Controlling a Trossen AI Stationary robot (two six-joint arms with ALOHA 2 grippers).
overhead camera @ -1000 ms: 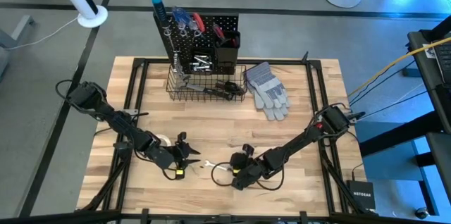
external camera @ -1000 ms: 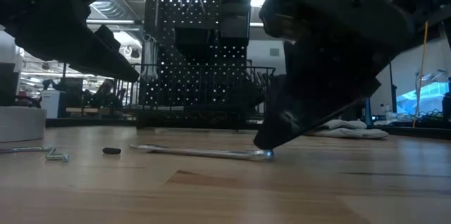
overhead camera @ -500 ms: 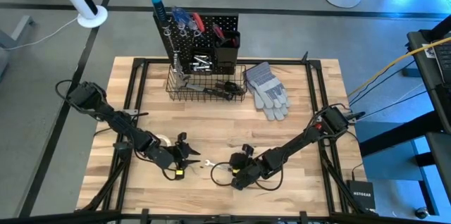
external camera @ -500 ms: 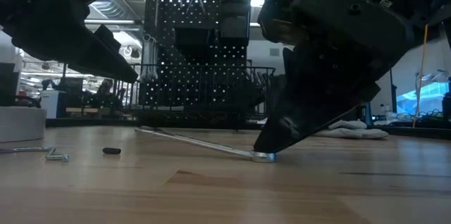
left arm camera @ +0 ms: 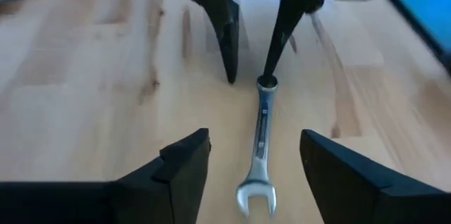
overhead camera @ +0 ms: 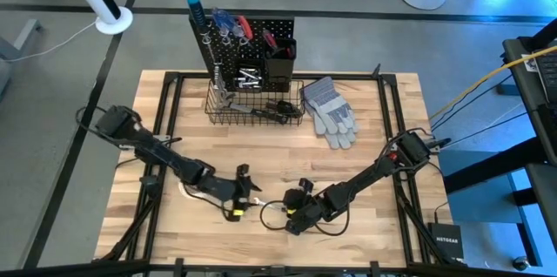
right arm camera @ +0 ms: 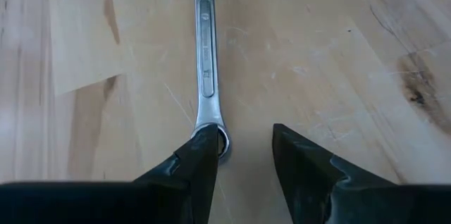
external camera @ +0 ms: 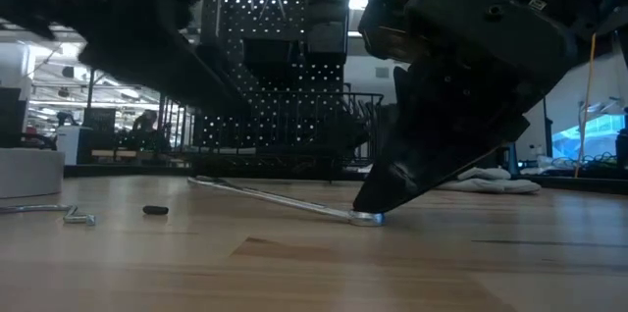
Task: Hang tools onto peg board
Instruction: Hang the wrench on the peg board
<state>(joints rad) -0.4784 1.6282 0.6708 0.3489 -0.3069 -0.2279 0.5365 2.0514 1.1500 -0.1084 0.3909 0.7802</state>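
wrench [right arm camera: 204, 55]: silver, on the table [overhead camera: 374, 129] near the front edge, between the two grippers; ring end pinned under a right finger, other end tilted up off the wood in low view [external camera: 280, 199]
right gripper [overhead camera: 294, 216]: low at front centre, tips on the table, jaws narrow and apart, one finger [right arm camera: 201, 157] touching the ring end, other finger on bare wood; not closed around the wrench
left gripper [overhead camera: 246, 197]: just left of the wrench's open end, jaws wide, holding nothing; open end lay between its fingers [left arm camera: 183, 164] in the wrist view
peg board [overhead camera: 248, 42]: upright at the table's back, screwdrivers and pliers on it
basket [overhead camera: 254, 107]: at board base, tools inside
gloves [overhead camera: 331, 111]: grey, right of basket
hex key [external camera: 69, 214]: on table, left in low view
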